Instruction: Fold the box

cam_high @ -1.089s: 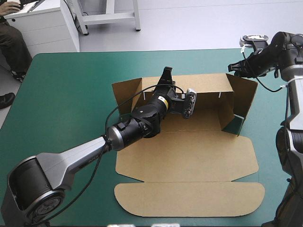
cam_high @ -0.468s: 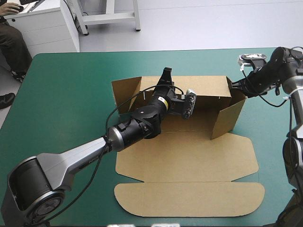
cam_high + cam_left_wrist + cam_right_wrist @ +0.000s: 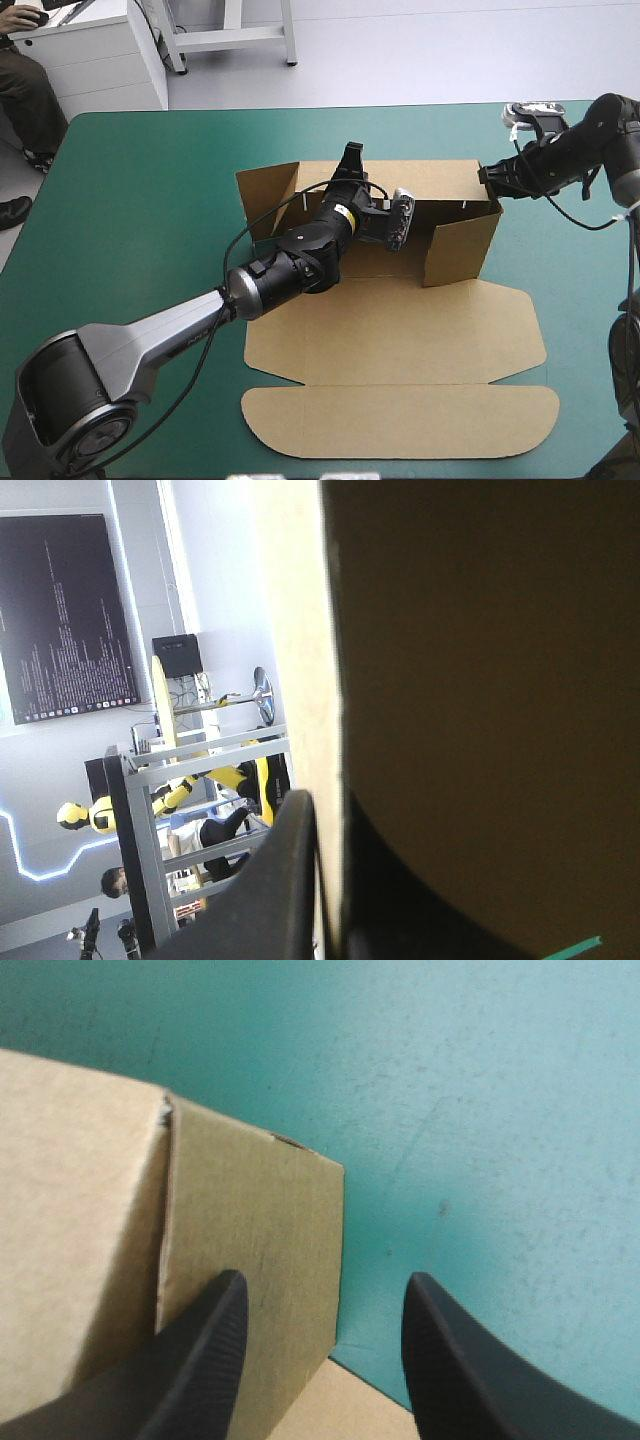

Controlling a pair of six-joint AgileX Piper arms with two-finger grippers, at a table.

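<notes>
The brown box point(image 3: 400, 335) lies open at mid-table, its far wall point(image 3: 440, 178) raised. My left gripper point(image 3: 351, 158) is shut on that wall's top edge; in the left wrist view the board point(image 3: 480, 680) runs between the nearly closed fingers point(image 3: 326, 810). The right end flap point(image 3: 462, 245) stands upright, turned inward across the box's right end. My right gripper point(image 3: 492, 180) is at the flap's far upper corner. In the right wrist view it point(image 3: 325, 1285) is open, one finger over the flap point(image 3: 260, 1220), the other over teal-green cover.
The left end flap point(image 3: 266, 198) stands splayed outward. The lid panel and its rounded tuck flap point(image 3: 400, 420) lie flat toward the table's near edge. My left arm point(image 3: 290, 265) crosses the box's left half. Bare teal-green cover point(image 3: 140, 200) surrounds the box.
My right gripper moved inward toward the box, swinging the right end flap from splayed outward to upright across the box's right end. The left arm has held still.
</notes>
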